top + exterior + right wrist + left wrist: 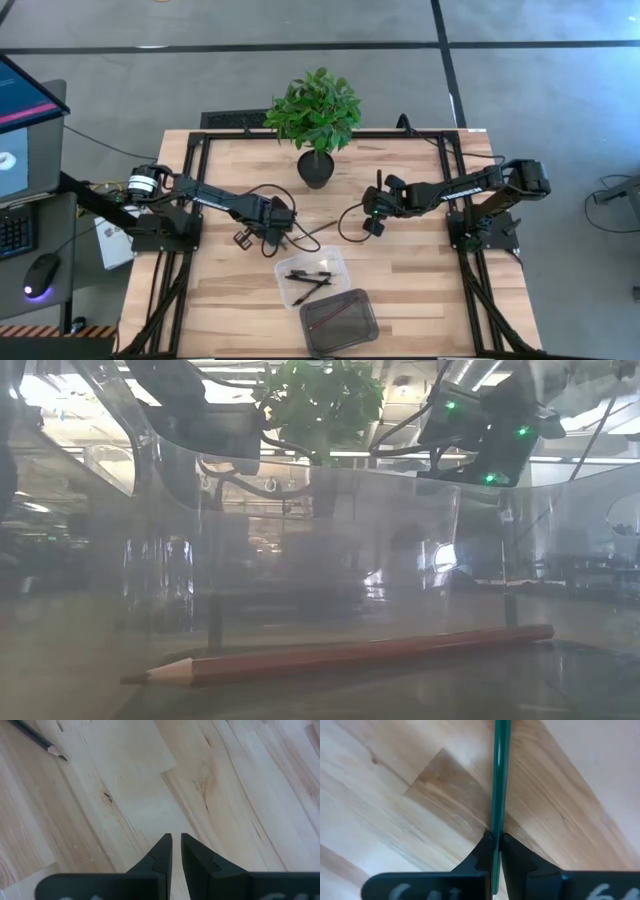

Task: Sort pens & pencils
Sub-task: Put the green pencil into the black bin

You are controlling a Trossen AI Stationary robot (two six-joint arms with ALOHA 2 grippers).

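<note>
My left gripper [283, 238] is left of the table's middle, shut on a slim green pencil [500, 770]. The pencil shows in the high view as a thin line [315, 229] running toward the right arm. My right gripper [372, 225] hovers right of the middle with its fingers [176, 840] slightly open and empty. A dark pencil's sharpened tip [59, 754] shows in the right wrist view. Black pens [310, 277] lie in a clear tray [288, 262]. A reddish pencil lies in a second clear tray [362, 300] near the front edge. One red pencil [350, 653] fills the low view. My left gripper pinches the green pencil between its two fingers [480, 851], on the shaft [496, 827] toward its left end. The fingers slant down from the table's left, and the pencil runs on to the right past them. Whether its far end rests on the wood, I cannot tell.
A potted plant [315, 110] stands at the far edge in the middle. Cables [345, 222] loop over the wood between the two arms. A desk with a monitor and mouse [40, 268] stands off the table's left side. Bare wood lies right of the trays.
</note>
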